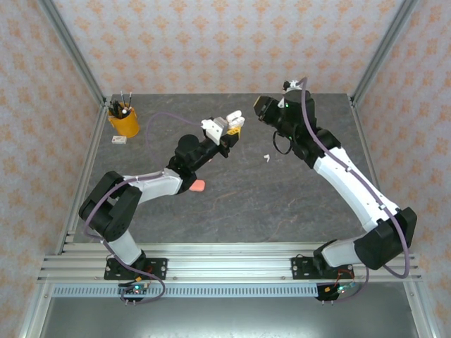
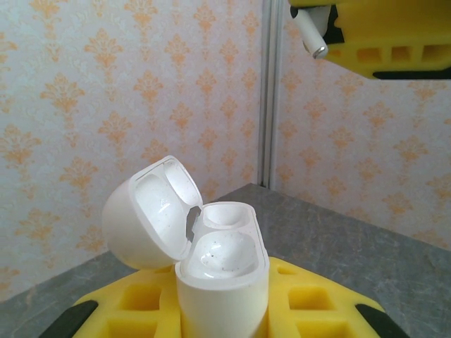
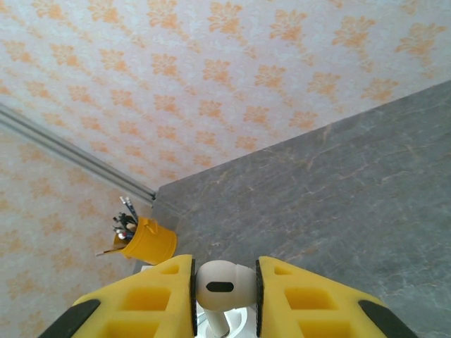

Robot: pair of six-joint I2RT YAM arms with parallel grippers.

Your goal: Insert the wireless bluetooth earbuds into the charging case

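In the left wrist view the white charging case [image 2: 222, 282] stands upright with its lid swung open to the left and both wells empty. My left gripper [image 2: 222, 320] is shut on its body. Raised over the back of the table, case [image 1: 234, 118] and left gripper [image 1: 230, 127] face my right gripper [image 1: 262, 108]. The right gripper [image 3: 225, 273] is shut on a white earbud [image 3: 224, 289], stem pointing down at the case [image 3: 243, 329] just beneath. That earbud's stem [image 2: 310, 32] shows above the case. Another white earbud [image 1: 267, 158] lies on the table.
A yellow cup of pens [image 1: 124, 121] stands at the back left, with a small white block [image 1: 119, 139] in front of it. A coral-pink object [image 1: 199, 185] lies beside the left forearm. Metal frame posts and patterned walls close in the table.
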